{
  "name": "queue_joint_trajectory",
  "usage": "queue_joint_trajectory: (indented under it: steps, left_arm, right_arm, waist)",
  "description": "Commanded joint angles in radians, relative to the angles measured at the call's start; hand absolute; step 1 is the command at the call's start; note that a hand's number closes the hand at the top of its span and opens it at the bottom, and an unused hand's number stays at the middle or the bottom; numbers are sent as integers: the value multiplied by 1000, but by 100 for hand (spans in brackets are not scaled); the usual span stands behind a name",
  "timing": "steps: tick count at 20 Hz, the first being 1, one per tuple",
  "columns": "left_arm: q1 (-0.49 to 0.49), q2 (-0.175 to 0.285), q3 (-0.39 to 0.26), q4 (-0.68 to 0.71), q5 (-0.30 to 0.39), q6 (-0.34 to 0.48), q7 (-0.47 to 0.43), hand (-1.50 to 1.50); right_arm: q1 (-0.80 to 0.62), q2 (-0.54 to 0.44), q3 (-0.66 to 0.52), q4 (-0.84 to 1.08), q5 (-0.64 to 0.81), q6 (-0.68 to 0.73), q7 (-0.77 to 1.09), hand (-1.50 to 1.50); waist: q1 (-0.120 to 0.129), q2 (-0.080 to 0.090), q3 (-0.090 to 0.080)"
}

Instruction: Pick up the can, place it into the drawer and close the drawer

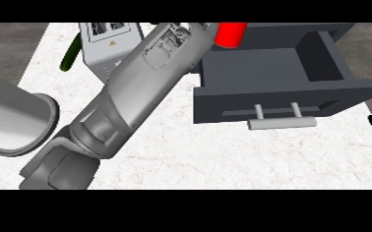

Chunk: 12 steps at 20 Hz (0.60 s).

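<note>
Carry the can to the drawer, by my read: across the white marble counter my grey left forearm stretches past the open dark grey drawer and the white labelled box. The red cylindrical can shows at the drawer's back-left corner. The left hand barely shows. Next comes lowering the can into the drawer and letting go. The green, perhaps cucumber-like, stick lies clear.

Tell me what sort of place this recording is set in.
Probably a kitchen counter: a pale marbled worktop, an open dark grey drawer with a bar handle, and a red can and a labelled box towards the back.
</note>
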Motion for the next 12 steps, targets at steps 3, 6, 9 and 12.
queue_joint_trajectory:
  steps: [3, 6, 9, 12]
  left_arm:
    - [-101, 0, -58, 118, 83, 24, -18, 150]
    - [-82, 0, -89, 167, 129, 36, -54, 150]
    - [-105, 0, -101, 219, 133, 20, -86, 150]
    - [-92, 0, -161, 196, 156, 70, -110, 150]
  right_arm:
    - [-53, 0, 32, 51, 48, -9, -17, -150]
    - [-61, 15, 37, 52, 27, -14, -15, -150]
    - [-69, 8, 30, 43, 42, -27, 3, -150]
    - [-106, -25, -6, 78, 22, -20, 1, -150]
  waist:
    - [-16, 6, 1]
    - [-36, 11, 1]
    - [-34, 13, 1]
    - [-38, 11, 1]
